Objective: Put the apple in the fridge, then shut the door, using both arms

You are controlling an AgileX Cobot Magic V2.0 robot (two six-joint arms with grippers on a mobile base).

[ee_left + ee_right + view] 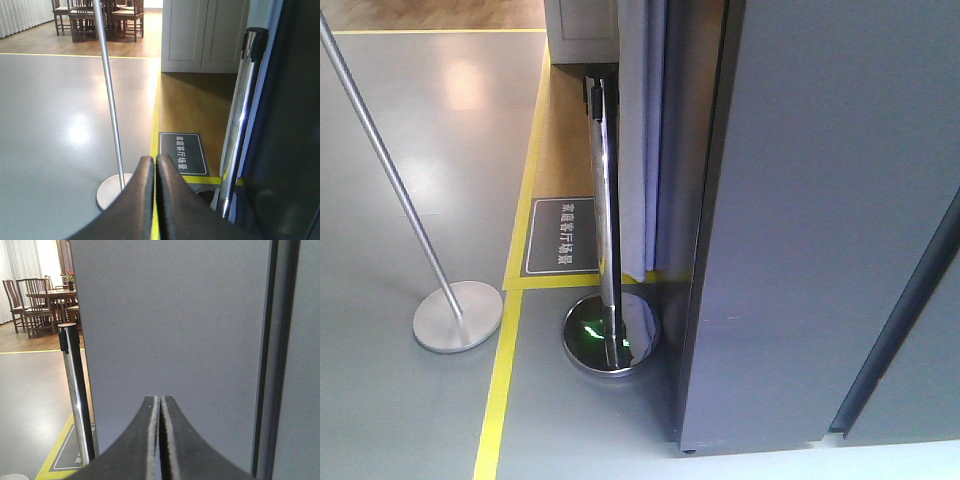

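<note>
Grey floor (pixel 400 150); fridge (pixel 820 200) faces right claw (pixel 160 405), left claw (pixel 155 162) (both pressed together).

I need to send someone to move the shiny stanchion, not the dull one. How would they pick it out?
Start at the tall dark grey fridge. The chrome post stands right beside its left side, just in front of the yellow floor tape. Unlike the matte post out on the grey floor, it is mirror-bright, has a black cap and a domed polished base.

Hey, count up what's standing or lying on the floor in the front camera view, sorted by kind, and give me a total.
Shiny chrome barrier posts with round bases: 1
Matte silver barrier posts with flat disc bases: 1
Dark rectangular floor signs with white lettering: 1
Tall dark grey panels: 1
Total: 4
</note>
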